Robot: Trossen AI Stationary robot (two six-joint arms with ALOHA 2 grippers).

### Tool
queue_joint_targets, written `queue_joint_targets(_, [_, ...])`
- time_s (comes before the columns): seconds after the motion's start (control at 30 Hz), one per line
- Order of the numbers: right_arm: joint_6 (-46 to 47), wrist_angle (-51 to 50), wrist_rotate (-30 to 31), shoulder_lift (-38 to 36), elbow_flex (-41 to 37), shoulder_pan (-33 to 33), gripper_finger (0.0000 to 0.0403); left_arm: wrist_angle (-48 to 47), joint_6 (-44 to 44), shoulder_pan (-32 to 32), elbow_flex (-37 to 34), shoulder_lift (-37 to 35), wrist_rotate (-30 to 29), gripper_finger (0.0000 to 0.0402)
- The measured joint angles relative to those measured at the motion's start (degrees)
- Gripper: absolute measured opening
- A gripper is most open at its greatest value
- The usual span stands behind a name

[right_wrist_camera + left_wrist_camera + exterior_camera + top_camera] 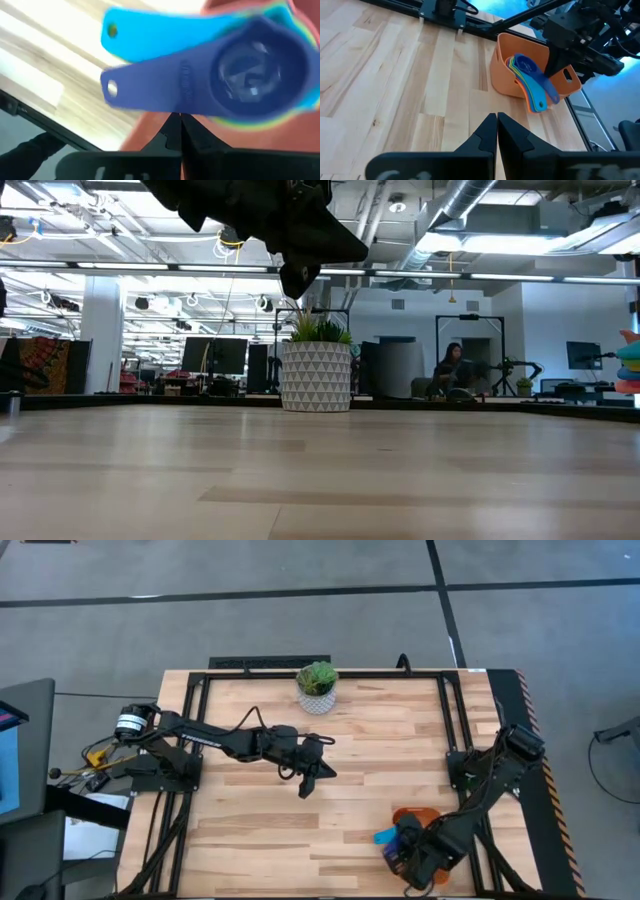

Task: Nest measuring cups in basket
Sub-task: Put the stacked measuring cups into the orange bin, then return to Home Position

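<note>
The cups [530,80] sit stacked in the basket [507,70], which lies at the table's [380,760] near right edge, but their handles stick out over the basket's left wall, the dark blue one on top. The right gripper [175,122] hovers just over that stack with its fingers closed and nothing between them; the left gripper [496,122] hangs over mid-table, also closed and empty, well apart from the basket. The main risk I see is the right gripper catching a handle on any sideways move, which could lever the stack apart or tip the basket. The plant pot [317,690] at the far edge seems out of harm's way.
</note>
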Motion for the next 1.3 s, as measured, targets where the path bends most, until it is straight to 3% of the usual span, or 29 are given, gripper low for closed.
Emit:
queue_joint_targets(0.3, [-4.3,0.5,-0.2,0.0,0.0,-3.2,0.0012,0.0,-0.8,-0.1,0.0,0.0,0.8,0.0])
queue_joint_targets(0.5, [-1.6,1.7,0.7,-1.8,0.4,-1.9,0.0011,0.1,-0.8,0.3,0.0,-0.2,3.1,0.0])
queue_joint_targets(0.6, [0.1,0.3,6.1,-3.7,1.8,-0.8,0.0016,1.9,-1.1,1.8,0.0,-1.6,4.9,0.0])
queue_joint_targets(0.73, [-1.4,0.3,18.5,-6.5,2.7,-0.6,0.0015,3.8,-1.0,4.4,0.1,-4.6,6.3,0.0])
queue_joint_targets(0.87, [-6.5,1.3,29.3,-7.6,2.7,-4.3,0.0005,4.9,1.7,6.8,0.1,-8.2,6.1,0.0])
queue_joint_targets(1.0, [-21.9,12.1,30.4,-8.0,2.7,-11.8,0.0009,2.3,4.1,8.9,0.1,-12.6,6.3,0.0])
queue_joint_targets(1.13, [-44.6,33.7,30.1,-8.0,2.7,-19.0,0.001,-4.6,7.5,11.8,0.1,-19.1,6.2,0.0])
queue_joint_targets(1.3, [-68.2,58.8,22.8,-7.5,2.7,-26.8,0.0005,-9.8,10.7,13.4,-2.2,-27.8,4.9,0.0])
